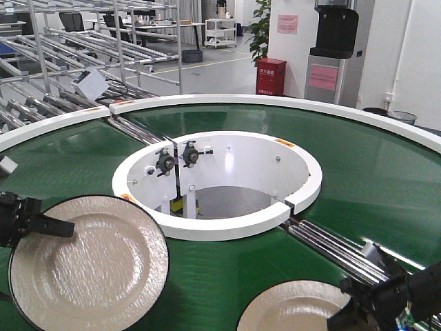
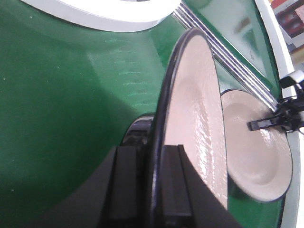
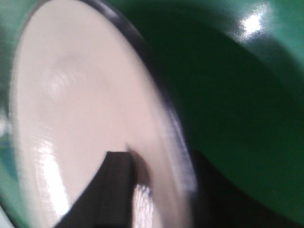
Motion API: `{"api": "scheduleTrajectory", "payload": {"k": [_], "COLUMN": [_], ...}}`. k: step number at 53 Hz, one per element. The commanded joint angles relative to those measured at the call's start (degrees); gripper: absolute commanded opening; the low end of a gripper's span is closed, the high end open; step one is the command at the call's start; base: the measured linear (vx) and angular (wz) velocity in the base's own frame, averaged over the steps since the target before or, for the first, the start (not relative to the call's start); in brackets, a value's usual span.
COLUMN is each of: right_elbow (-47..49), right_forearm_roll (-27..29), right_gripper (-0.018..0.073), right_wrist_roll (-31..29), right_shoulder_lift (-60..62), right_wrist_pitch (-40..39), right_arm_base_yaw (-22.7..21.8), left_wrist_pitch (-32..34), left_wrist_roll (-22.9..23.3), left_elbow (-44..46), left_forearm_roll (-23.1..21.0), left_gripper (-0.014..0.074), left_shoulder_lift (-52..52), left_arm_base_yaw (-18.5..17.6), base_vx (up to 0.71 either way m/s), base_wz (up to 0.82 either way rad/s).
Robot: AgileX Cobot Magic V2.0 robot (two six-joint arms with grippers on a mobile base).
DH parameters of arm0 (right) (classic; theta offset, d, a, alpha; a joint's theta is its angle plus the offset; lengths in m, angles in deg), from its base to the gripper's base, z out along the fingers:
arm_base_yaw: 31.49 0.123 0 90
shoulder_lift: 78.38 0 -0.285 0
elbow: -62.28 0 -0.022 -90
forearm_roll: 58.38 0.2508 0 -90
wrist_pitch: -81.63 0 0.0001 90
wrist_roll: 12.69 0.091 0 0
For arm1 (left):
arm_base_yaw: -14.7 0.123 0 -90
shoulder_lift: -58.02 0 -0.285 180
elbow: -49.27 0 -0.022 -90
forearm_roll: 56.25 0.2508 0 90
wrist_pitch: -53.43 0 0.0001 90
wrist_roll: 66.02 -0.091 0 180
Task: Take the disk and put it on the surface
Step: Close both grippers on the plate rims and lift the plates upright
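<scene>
Left hand (image 1: 67, 229) was closed on the left disk (image 1: 89, 269), a cream plate with a dark edge. The left wrist view showed the rim clamped between 2 black fingers (image 2: 175, 190). This disk was over the near left part of the green belt (image 1: 358, 165), near the white inner ring (image 1: 303, 172). Whether it touched the belt could not be told.

Right hand (image 1: 341, 318) was at the rim of the right disk (image 1: 293, 310), on the near right part of the belt just beside the metal rails (image 1: 331, 245). 1 finger (image 3: 111, 190) lay over its upper face. The right wrist view was blurred, but this hand was clamped on the disk.
</scene>
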Motion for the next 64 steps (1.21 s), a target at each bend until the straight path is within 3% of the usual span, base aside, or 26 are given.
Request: {"api": "scheduleTrajectory", "payload": {"k": [1,15,23,37,53,64], "right_elbow": [1.1,1.1,1.1,1.1,1.1,1.1], "right_forearm_roll": [2.4,14.1,20.4,21.4,21.4,21.5], "right_gripper": [-0.0015,-0.0009,-0.0009,-0.0009,-0.0009,-0.0009], "right_wrist_roll": [-0.4,-0.4,-0.4,1.6,2.1,2.1], "right_shoulder_lift": [3.3,11.7,18.7,28.0,33.9,34.7], "right_wrist_pitch": [2.2,7.1,8.7,8.5,8.9,9.1], "right_arm_base_yaw": [-0.4,-5.7,-8.3,-8.5,-8.5,-8.5], "left_wrist_pitch": [-3.8,-4.0,-4.0,-4.0,-0.9,0.9], "left_wrist_roll": [2.1,4.4,9.9,13.2,10.9,10.7], "left_elbow": [2.0,1.8,1.8,1.3,-10.0,-11.0], "left_forearm_roll": [-7.3,-8.6,-8.5,-6.9,-9.9,-10.1], "left_gripper": [-0.0008,-0.0008,-0.0008,-0.0008,-0.0008,-0.0008], "left_shoulder_lift": [-3.6,-5.0,-7.0,-13.5,-24.0,-27.6], "left_arm_base_yaw": [-0.1,-0.1,-0.1,-0.5,-0.6,-0.6], "base_vx": [0.00,0.00,0.00,0.00,0.00,0.00], "base_wz": [0.00,0.00,0.00,0.00,0.00,0.00]}}
